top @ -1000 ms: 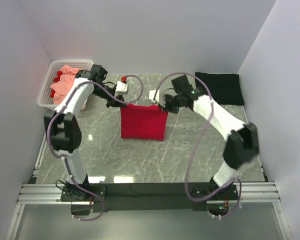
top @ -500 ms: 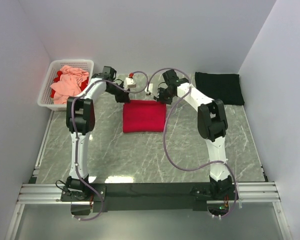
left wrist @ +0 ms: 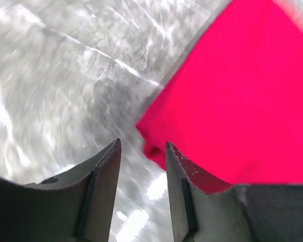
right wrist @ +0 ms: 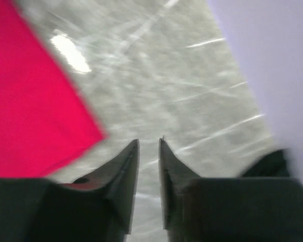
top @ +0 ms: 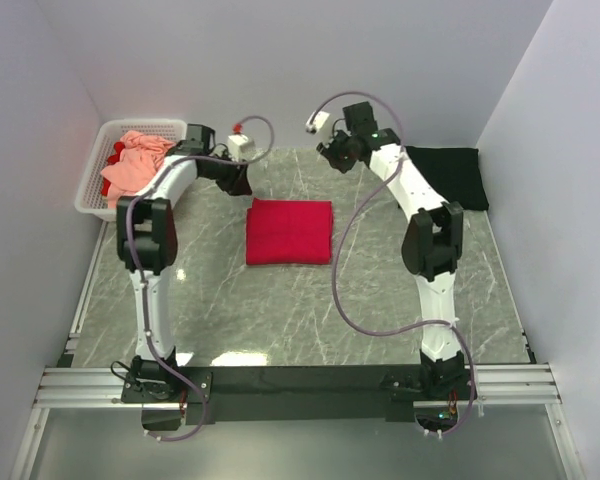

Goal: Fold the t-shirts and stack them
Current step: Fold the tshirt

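Observation:
A crimson-red t-shirt (top: 290,231) lies folded into a flat rectangle in the middle of the table. Its far left corner (left wrist: 232,85) shows just beyond my left gripper (left wrist: 142,143), which is open and empty above the marble. My right gripper (right wrist: 149,140) hovers past the shirt's far right corner (right wrist: 35,101), jaws slightly apart with nothing between them. In the top view the left gripper (top: 242,182) and right gripper (top: 331,156) sit behind the shirt's far edge. A black t-shirt (top: 448,176) lies folded at the back right. A salmon-pink t-shirt (top: 135,160) is bunched in the basket.
The white lattice basket (top: 92,192) stands at the back left against the wall, with a bit of red cloth under the pink. White walls close in the back and both sides. Both arms stretch far out over the grey marble table (top: 280,320).
Both grippers opened and let go of the red shirt's far edge, then pulled back toward the rear wall. The shirt now lies flat and folded.

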